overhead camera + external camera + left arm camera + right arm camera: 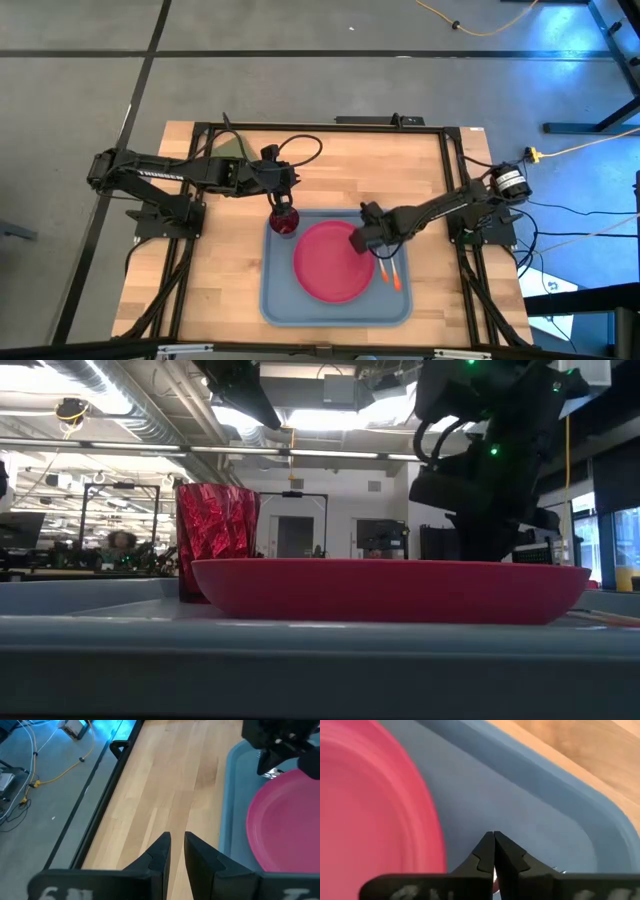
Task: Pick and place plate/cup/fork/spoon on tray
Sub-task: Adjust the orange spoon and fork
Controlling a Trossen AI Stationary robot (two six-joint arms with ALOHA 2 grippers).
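Observation:
The light blue tray (278, 300) lies mid-table. On it rest the pink-red plate (330, 265) and, at the far left corner, the upright dark red cup (284, 224). Two orange handles (390, 277), of the fork and the spoon, lie on the tray to the right of the plate; which is which I cannot tell. My left gripper (177, 840) hangs high above the cup, narrowly open and empty. My right gripper (494, 834) is shut, pointing steeply down over the tray floor (520, 805) by the plate's right edge (427, 815). My right gripper has a thin silver sliver (494, 874) showing far back between its shut fingers. The fingers hide the rest, so I cannot tell whether they touch a utensil or the tray.
A green pad (228, 148) lies at the far left under my left arm. Black frame rails (452, 170) border the wooden table (380, 170). Bare wood lies beyond the tray's far rim.

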